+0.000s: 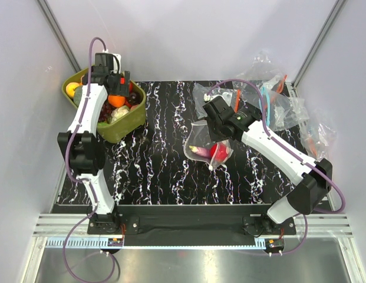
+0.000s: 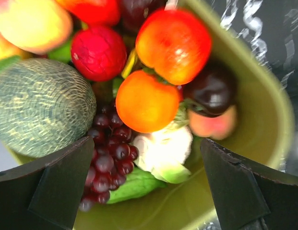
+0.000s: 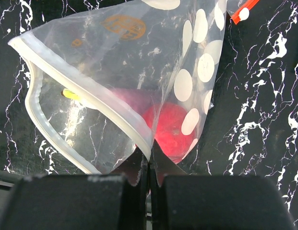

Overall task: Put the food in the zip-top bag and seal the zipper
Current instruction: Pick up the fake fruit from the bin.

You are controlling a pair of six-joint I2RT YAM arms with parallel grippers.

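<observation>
"Two arms are on screen. Report the left jaws first," says the supervisor.

"I read the left jaws as spread wide, with nothing between them. They hang directly over the olive-green tub (image 2: 264, 120), which sits at the rear left of the desk (image 1: 159, 171). Below the gap I see an orange fruit (image 2: 146, 103), a bunch of dark-red grapes (image 2: 108, 163) and a white cauliflower piece (image 2: 163, 148). A netted green melon (image 2: 38, 105) lies next to the left finger (image 2: 57, 182). I cannot tell whether either finger touches a piece."

"Noted. State of the right jaws?"

"Pressed together on the zip-top bag (image 3: 115, 62). They pinch it by one lip of the mouth, away from the point where the two strips meet. The strips part, so the mouth stands open."

"Location of the bag and its contents?"

"The bag is over the middle of the desk, slightly right of centre, under the right wrist. Inside it I see a red piece (image 3: 168, 127) against the dotted wall, with a purple piece (image 3: 132, 98) just beside it. I cannot tell whether the bag rests on the desk or hangs clear of it. A pile of other clear bags (image 1: 277, 100) lies behind it, at the rear right."
</observation>
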